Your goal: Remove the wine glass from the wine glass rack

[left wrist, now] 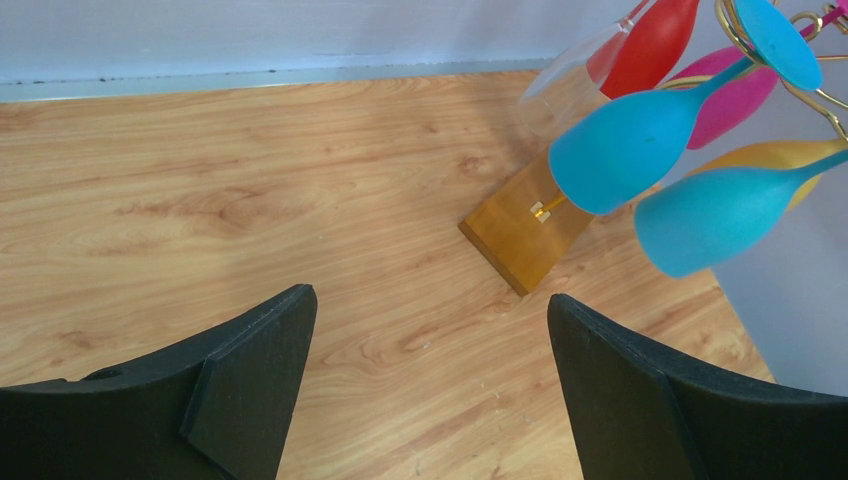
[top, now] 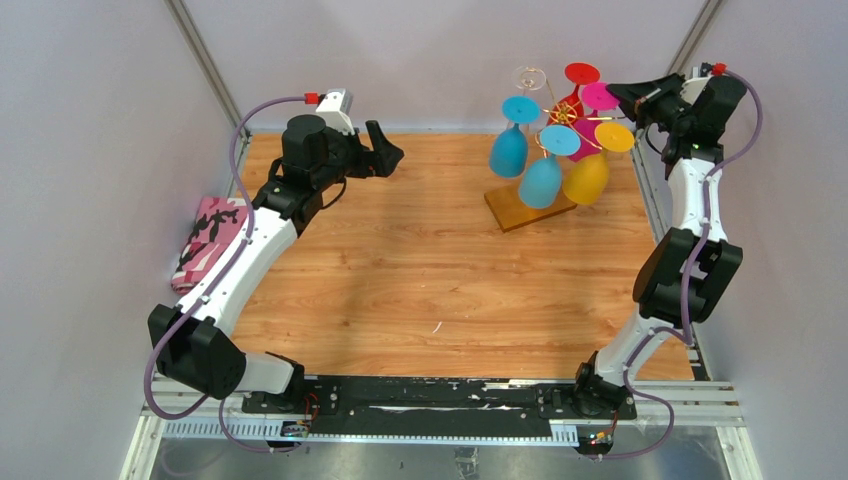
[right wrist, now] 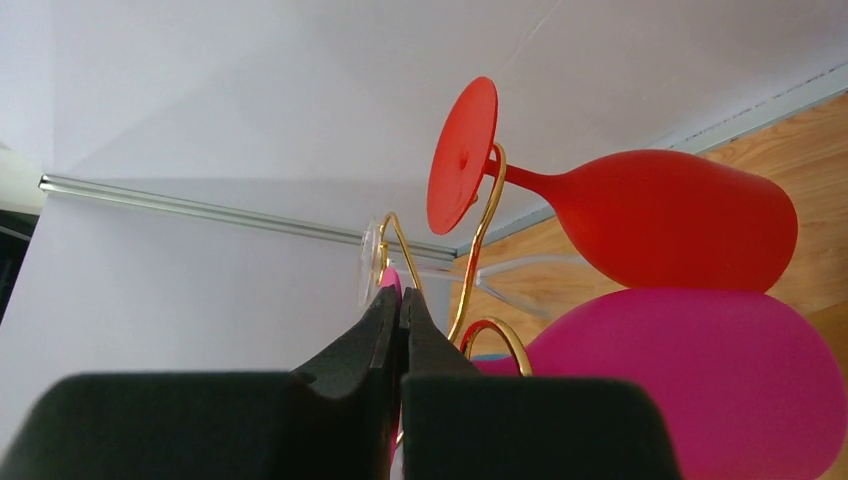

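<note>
The wine glass rack, gold wire on an amber wooden base, stands at the back right. Several glasses hang upside down from it: two blue, a yellow, a red, a clear and a magenta one. My right gripper is at the magenta glass's foot. In the right wrist view its jaws are shut with the edge of the pink foot between them, and the magenta bowl is just to the right. My left gripper is open and empty, left of the rack.
A pink patterned cloth lies at the table's left edge. White walls and metal frame posts close in the back and sides. In the left wrist view the rack's base and a blue glass lie ahead to the right.
</note>
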Available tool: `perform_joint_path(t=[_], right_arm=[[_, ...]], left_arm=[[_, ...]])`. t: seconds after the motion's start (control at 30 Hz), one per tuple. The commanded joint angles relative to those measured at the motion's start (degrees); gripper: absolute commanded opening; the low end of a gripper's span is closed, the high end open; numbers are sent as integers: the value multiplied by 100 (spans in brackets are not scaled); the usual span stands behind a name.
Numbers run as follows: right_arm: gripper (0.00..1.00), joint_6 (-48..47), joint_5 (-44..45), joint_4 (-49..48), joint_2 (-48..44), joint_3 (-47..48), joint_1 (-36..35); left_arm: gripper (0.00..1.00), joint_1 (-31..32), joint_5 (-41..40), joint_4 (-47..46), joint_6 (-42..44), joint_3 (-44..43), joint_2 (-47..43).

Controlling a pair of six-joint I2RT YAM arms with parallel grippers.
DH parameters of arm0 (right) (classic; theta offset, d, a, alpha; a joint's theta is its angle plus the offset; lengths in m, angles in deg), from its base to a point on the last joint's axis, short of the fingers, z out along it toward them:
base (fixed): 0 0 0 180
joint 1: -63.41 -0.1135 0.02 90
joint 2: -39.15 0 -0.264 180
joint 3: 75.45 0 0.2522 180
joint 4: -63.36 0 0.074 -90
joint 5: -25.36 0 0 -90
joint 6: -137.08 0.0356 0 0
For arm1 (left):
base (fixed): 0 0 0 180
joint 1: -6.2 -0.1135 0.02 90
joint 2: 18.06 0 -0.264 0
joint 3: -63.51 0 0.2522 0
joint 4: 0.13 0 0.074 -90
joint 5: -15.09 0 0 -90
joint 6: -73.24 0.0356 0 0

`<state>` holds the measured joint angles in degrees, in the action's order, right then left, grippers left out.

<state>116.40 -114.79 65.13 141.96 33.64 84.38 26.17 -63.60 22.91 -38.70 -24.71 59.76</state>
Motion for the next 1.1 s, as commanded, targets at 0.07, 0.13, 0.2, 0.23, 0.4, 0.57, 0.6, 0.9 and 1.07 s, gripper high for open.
perform_joint_path(t=[0.07, 0.13, 0.2, 0.23, 0.4, 0.57, 0.6, 0.9, 1.07], right_arm=[[0, -87, 83, -59, 266, 413, -89], [0, 8, 84, -173, 368, 520, -66], [0, -11, 117, -127, 412, 627, -21], [0, -90, 163, -31, 392, 661, 9], [0, -366, 479, 275, 378, 886, 229], [0, -434, 567, 365, 323, 891, 426], [0, -455, 568, 361, 265, 829, 472], [0, -1662, 1098, 1268, -1110, 317, 663], [0, -2622, 1781, 2419, -2467, 281, 656]], left_arm=[[91, -10, 35, -75, -41, 3, -62], [91, -10, 27, -60, -26, 1, -55], [91, -7, 8, -36, -15, -2, -61], [91, -8, -2, -32, -5, -1, -64], [91, -9, -32, -35, -17, 23, -37], [91, -8, 10, -66, -46, 36, -1], [91, -10, 5, -66, -52, 35, -2], [90, -10, -276, -31, -26, 79, -62], [90, -10, -877, 39, 50, 141, -139]])
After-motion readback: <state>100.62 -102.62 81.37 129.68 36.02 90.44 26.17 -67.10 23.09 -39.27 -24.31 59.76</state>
